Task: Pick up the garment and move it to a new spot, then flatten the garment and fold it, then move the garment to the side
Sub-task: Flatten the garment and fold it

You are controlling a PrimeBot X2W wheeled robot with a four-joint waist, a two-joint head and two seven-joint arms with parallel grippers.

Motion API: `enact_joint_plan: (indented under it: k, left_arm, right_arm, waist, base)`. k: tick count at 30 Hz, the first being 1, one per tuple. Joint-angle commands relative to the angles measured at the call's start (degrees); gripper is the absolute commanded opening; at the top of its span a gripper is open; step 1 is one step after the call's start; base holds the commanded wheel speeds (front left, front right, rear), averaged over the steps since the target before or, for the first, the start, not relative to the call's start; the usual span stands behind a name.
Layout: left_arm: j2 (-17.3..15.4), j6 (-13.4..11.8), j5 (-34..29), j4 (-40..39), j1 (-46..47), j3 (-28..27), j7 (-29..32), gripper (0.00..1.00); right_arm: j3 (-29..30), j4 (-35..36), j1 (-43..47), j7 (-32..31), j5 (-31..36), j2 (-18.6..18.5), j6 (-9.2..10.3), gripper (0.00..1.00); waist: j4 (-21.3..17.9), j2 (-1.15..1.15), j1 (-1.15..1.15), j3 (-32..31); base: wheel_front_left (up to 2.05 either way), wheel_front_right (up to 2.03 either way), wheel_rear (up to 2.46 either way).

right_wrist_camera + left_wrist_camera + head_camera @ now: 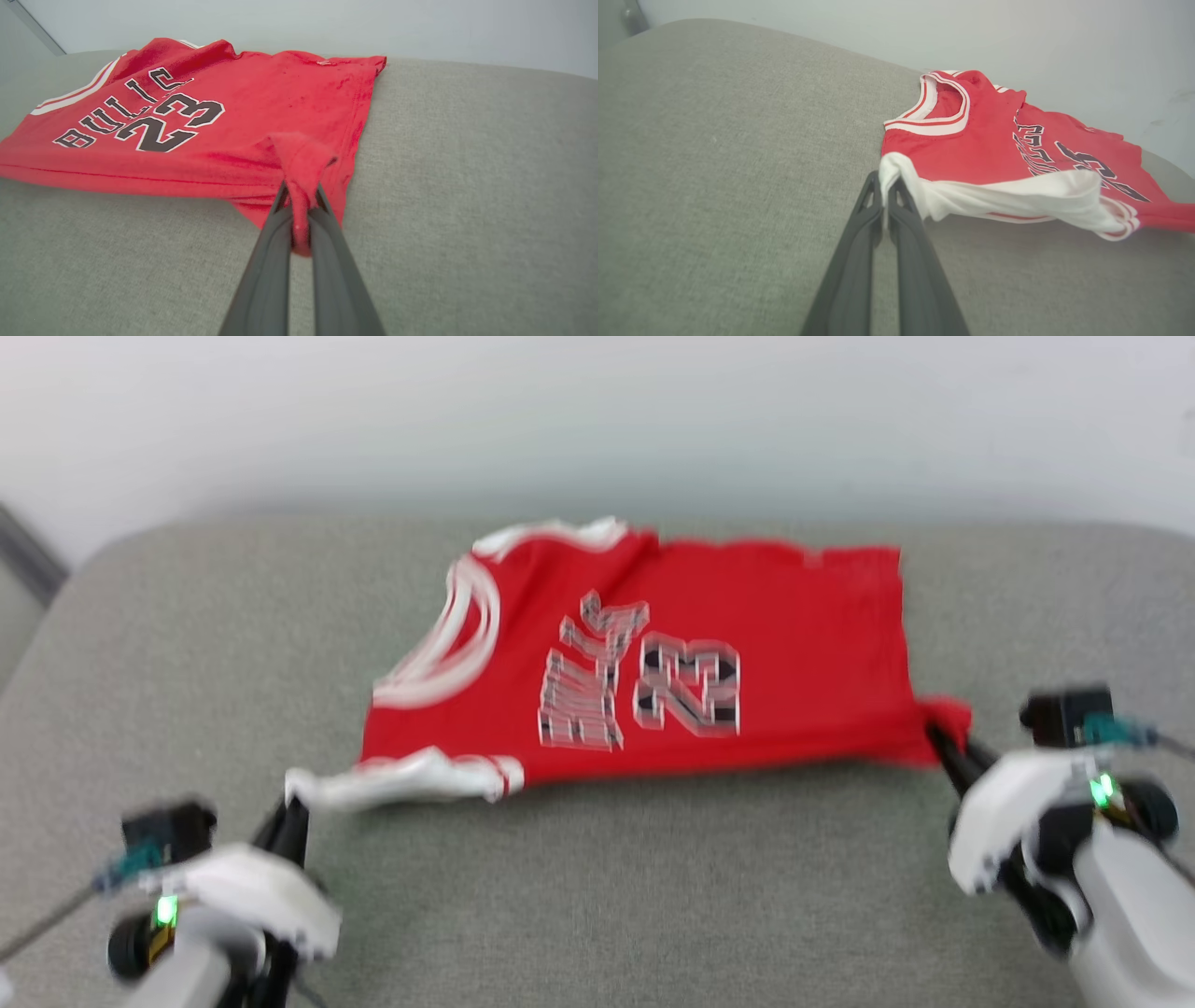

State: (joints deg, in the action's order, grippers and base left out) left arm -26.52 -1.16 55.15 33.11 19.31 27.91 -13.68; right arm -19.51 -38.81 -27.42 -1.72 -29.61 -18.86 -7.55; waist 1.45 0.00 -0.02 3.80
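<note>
1. The left gripper (pixel 882 189) was pinched shut on the end of the white sleeve (pixel 1017 196), with the cloth caught right at its fingertips. From there the garment (pixel 672 653) ran ahead and off to that gripper's right.
2. The right gripper (pixel 301 200) was clamped on a bunched hem corner (pixel 301 149), and a small red tuft poked out below its fingers. The shirt's body spread ahead and to its left.
3. The garment lay front up between the two grippers. Its collar-to-hem axis ran from one gripper to the other, and its near edge was drawn fairly straight between them. Each arm held its own end, so neither was nearer overall.
4. The far edge lay beyond both sets of fingertips, toward the pale wall (pixel 597 411). I judged that any drag or lift would need both arms to travel evenly, or the line between them would skew.
5. The cloth looked thin and limp. The sleeve was twisted into a loose roll, and the far side was rumpled near the striped neck trim (pixel 943 112). The black lettering (pixel 140 121) had a white outline.
6. The garment rested on a grey cushion (pixel 597 896), coarse-woven with rounded corners, and probably grippy enough to resist sliding.
</note>
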Motion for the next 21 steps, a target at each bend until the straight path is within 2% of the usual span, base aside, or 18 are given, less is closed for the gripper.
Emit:
enact_joint_plan:
  k: [1,5,6,8,11,14,17,21]
  left_arm:
    - [-1.35,-2.09,0.87,-2.73,-3.91,-0.70,0.41,0.00]
    - [-4.62,-8.67,2.65,-14.95,-14.54,-2.38,2.04,0.00]
    - [-4.62,-8.67,2.65,-14.95,-14.54,-2.38,2.04,0.00]
    - [-5.91,-11.97,3.33,-20.94,-19.50,-2.99,2.80,0.00]
    - [-7.94,-16.55,4.22,-29.29,-25.37,-3.94,4.22,0.00]
    - [-9.78,-20.02,4.34,-36.04,-29.79,-4.77,4.84,0.00]
    - [-10.99,-21.76,4.04,-40.93,-31.20,-5.02,5.72,0.00]
    - [-10.60,-21.27,3.27,-42.52,-27.47,-3.61,7.32,0.00]
  right_arm:
    - [1.31,1.77,3.66,-0.66,-0.24,-1.09,0.12,0.00]
    - [5.22,9.26,13.27,-3.62,0.59,-2.23,0.13,0.00]
    - [5.22,9.26,13.27,-3.62,0.59,-2.23,0.13,0.00]
    - [7.42,12.91,17.71,-5.56,0.88,-2.33,0.14,0.00]
    - [10.26,18.35,23.70,-8.87,1.51,-1.25,0.13,0.00]
    - [14.17,23.62,28.61,-12.22,3.17,0.11,0.14,0.00]
    - [16.73,28.04,31.76,-15.72,4.76,2.49,0.13,0.00]
    - [17.64,30.99,32.71,-21.24,6.55,4.89,0.11,0.00]
  waist:
    - [-0.07,0.00,0.02,-4.35]
    - [-0.35,0.00,0.02,-6.43]
    - [-0.35,0.00,0.02,-6.43]
    - [-0.32,0.00,0.02,-7.11]
    - [-0.08,0.00,0.02,-8.12]
    - [0.27,0.00,0.02,-8.64]
    - [0.55,0.00,0.02,-8.50]
    - [0.44,0.00,0.02,-7.86]
  base:
    - [0.00,0.00,0.00]
    - [0.00,0.00,0.00]
    - [0.00,0.00,0.00]
    - [0.00,0.00,0.00]
    - [0.00,0.00,0.00]
    - [0.00,0.00,0.00]
    - [0.00,0.00,0.00]
    - [0.00,0.00,0.00]
